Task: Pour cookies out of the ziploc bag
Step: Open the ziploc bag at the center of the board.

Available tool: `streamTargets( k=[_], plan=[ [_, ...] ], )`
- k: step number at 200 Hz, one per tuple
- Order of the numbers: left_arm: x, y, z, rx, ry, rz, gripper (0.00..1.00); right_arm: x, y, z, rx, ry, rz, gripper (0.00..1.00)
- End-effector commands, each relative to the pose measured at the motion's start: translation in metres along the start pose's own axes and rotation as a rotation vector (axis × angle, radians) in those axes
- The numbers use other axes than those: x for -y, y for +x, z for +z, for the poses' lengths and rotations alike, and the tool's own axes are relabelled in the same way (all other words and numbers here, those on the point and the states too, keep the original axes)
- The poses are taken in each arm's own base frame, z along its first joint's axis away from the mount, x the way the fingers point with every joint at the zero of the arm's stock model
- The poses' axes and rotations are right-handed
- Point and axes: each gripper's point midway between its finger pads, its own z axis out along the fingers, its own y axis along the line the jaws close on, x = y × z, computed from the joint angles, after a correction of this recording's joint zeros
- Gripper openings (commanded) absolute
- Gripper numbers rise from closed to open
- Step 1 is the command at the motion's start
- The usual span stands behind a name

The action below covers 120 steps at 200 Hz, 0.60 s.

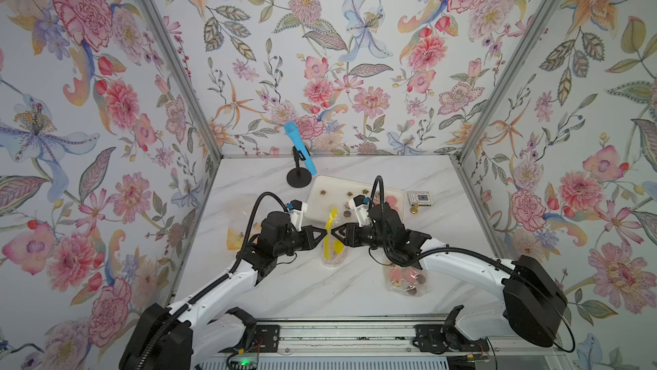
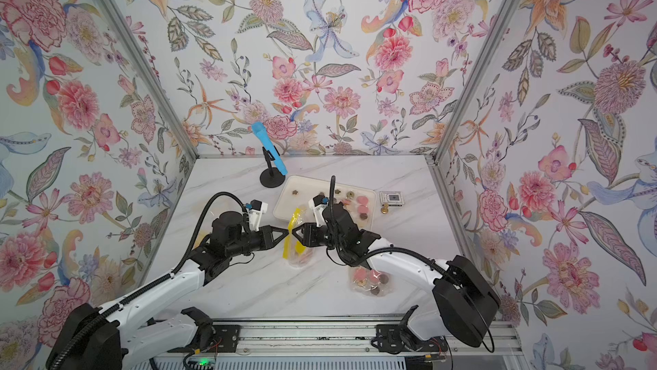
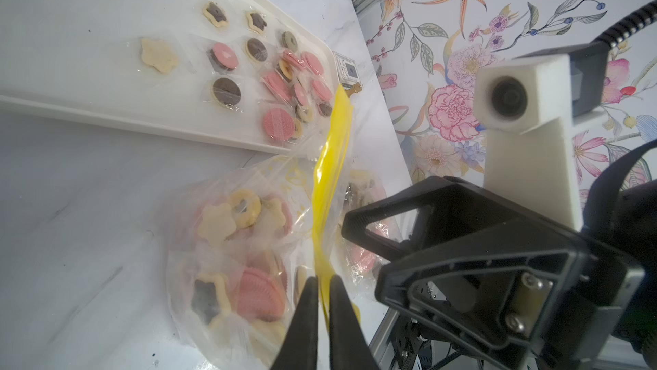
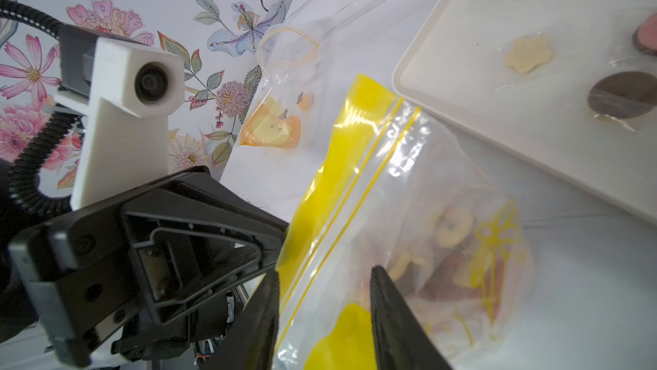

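Cookies (image 3: 231, 222) are lying heaped inside the ziploc bag (image 1: 332, 249), which is standing mid-table, just on the near side of the white tray (image 1: 330, 183). The left gripper (image 3: 321, 279) is pinching the bag's yellow strip (image 3: 329, 187) from the left, its jaws closed on it. The right gripper (image 4: 325, 270) is reaching in from the right, its jaws standing apart astride the bag's top; it is not gripping. Other cookies (image 3: 284, 80) are lying loose on the tray's right half. A second filled bag (image 1: 405, 281) is lying near right, beneath the right arm.
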Motion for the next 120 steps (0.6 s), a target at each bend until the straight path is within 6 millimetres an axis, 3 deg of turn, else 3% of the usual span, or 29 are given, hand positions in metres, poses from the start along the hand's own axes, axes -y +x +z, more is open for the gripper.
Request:
streamTargets(
  k=[1, 120],
  plan=[
    [0.016, -0.005, 0.001, -0.007, 0.027, 0.033, 0.11, 0.002, -0.002, -0.006, 0.017, 0.012, -0.005, 0.42],
    [0.021, 0.003, 0.009, -0.078, -0.024, 0.042, 0.06, 0.020, -0.010, -0.023, 0.089, 0.059, 0.036, 0.44]
  ],
)
